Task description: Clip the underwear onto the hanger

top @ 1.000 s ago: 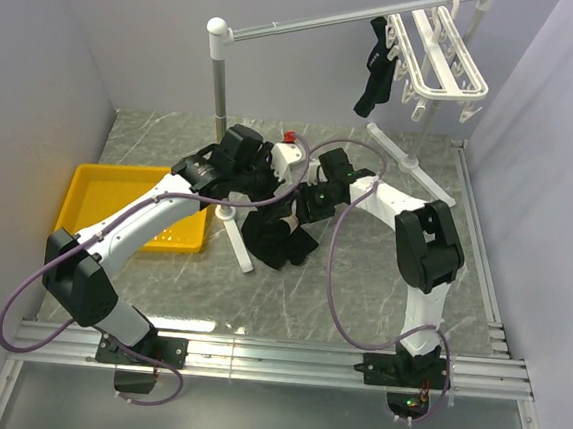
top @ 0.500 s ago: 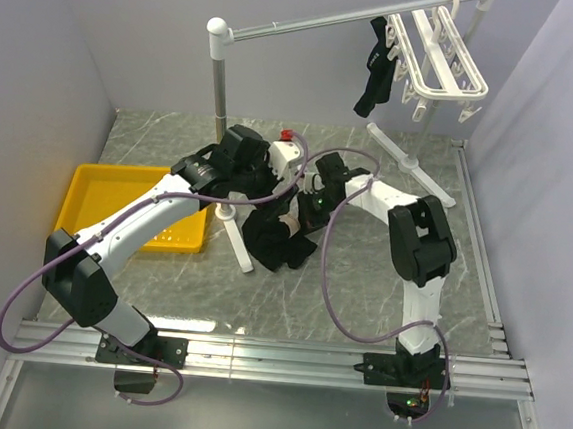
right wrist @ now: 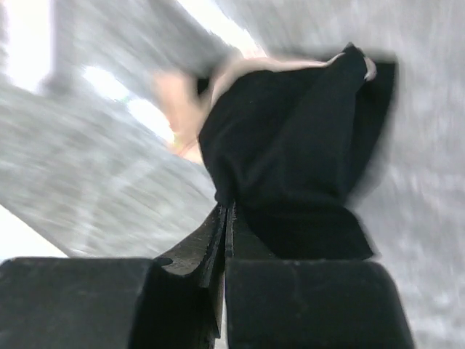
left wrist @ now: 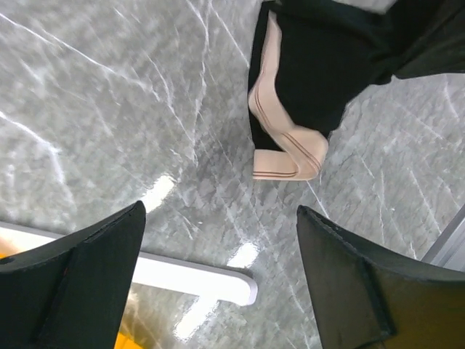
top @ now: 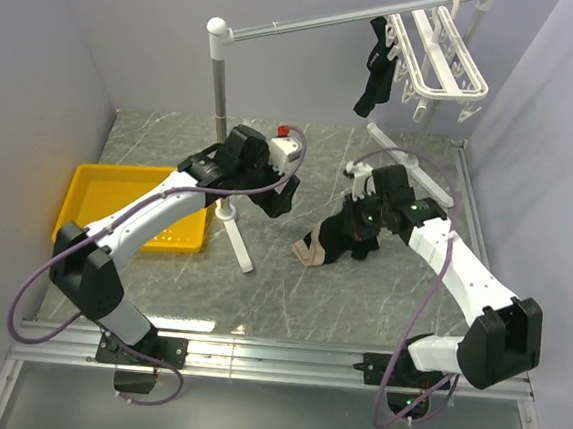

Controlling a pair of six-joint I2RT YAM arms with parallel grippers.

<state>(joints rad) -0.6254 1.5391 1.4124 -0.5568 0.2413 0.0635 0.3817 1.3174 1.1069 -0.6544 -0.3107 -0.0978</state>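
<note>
The underwear [top: 326,244], black with a tan waistband, hangs bunched from my right gripper [top: 353,230] just above the table's middle. In the right wrist view the right gripper [right wrist: 227,212] is shut on a fold of the black underwear [right wrist: 290,160]. My left gripper [top: 279,200] stands open to the left of it, apart from the cloth. The left wrist view shows the left gripper [left wrist: 219,218] with floor and a white stand foot between its fingers and the underwear [left wrist: 312,73] ahead, its tan band drooping. The white hanger [top: 437,55] hangs from the rail at the back right.
A small all-black garment [top: 374,72] hangs from the white hanger's clips. The rail stand's pole [top: 218,78] and white feet [top: 236,236] stand mid-table, with one foot [left wrist: 196,273] below my left gripper. A yellow tray [top: 86,189] lies at the left.
My right gripper shut on the underwear and pulled it to the right, away from my left gripper. The left gripper let go and stays open near the stand.
</note>
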